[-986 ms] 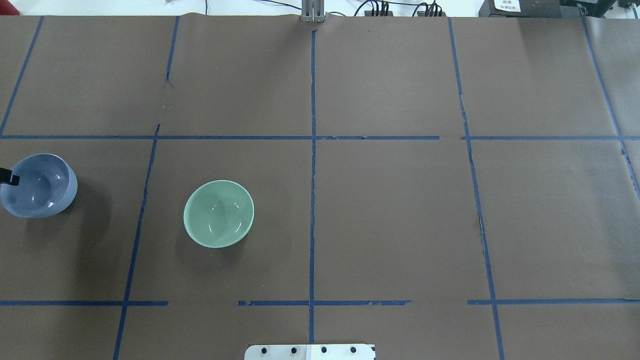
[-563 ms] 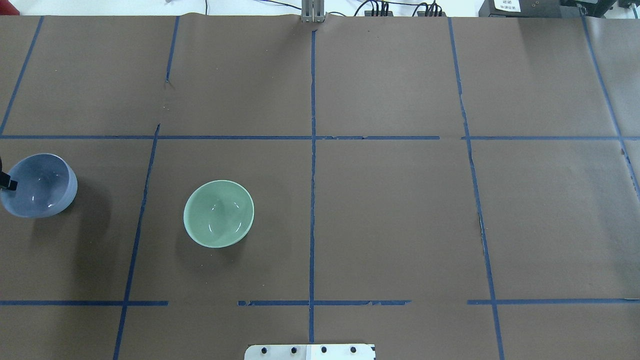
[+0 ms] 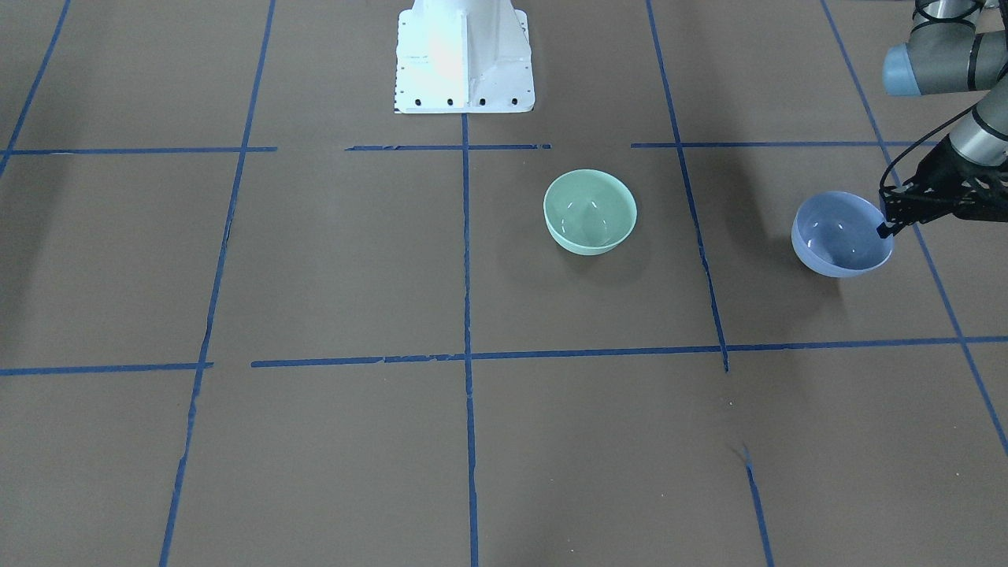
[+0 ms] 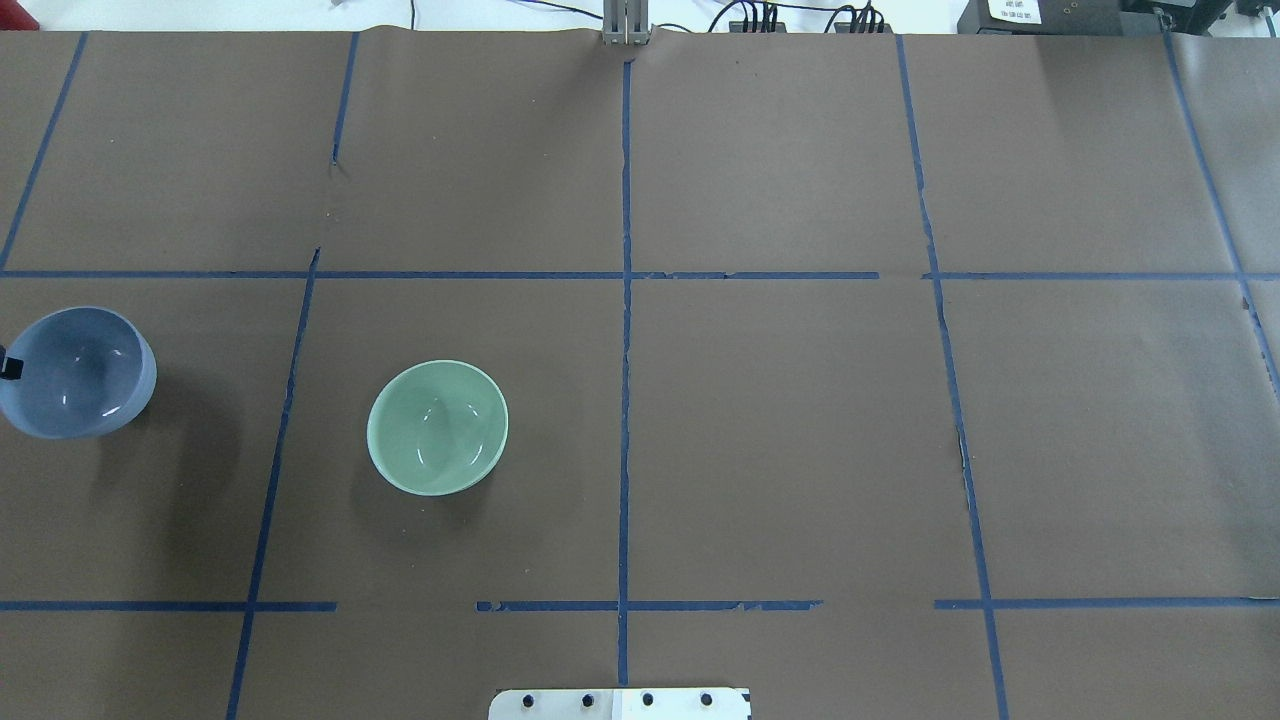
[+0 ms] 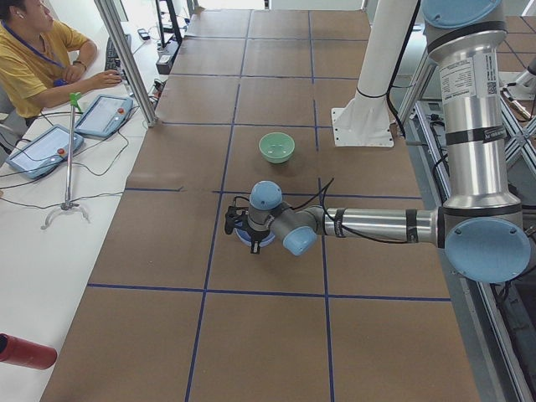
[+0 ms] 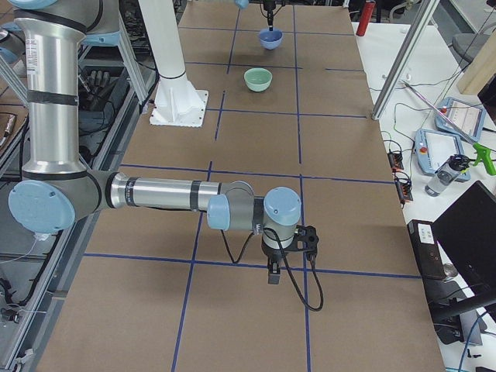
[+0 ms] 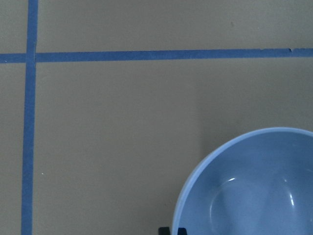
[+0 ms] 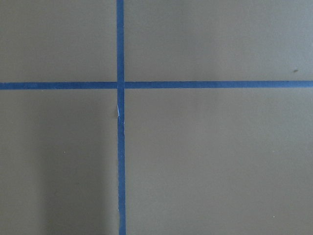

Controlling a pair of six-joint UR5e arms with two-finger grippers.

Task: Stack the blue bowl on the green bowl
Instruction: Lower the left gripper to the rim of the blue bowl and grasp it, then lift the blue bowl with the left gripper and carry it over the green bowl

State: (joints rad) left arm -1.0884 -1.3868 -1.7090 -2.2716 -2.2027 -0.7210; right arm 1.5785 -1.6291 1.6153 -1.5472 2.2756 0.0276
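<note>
The blue bowl (image 3: 841,236) stands at the table's left end and also shows in the overhead view (image 4: 80,375). The green bowl (image 3: 590,211) sits upright and empty about a bowl's width towards the middle (image 4: 438,428). My left gripper (image 3: 883,230) is at the blue bowl's outer rim, one finger inside and one outside. The left wrist view shows its fingertips (image 7: 164,230) close together across the blue bowl's rim (image 7: 244,191). My right gripper (image 6: 273,273) hangs over bare table far from both bowls; it is open.
Brown paper with blue tape lines (image 4: 625,300) covers the table. The robot's white base (image 3: 463,59) stands at the near edge. An operator (image 5: 33,50) sits at a side bench with tablets beyond the far edge.
The left finger at the blue bowl's rim has slid a little towards the overhead view's left edge. The blue bowl has shifted very slightly. The green bowl has not moved.
</note>
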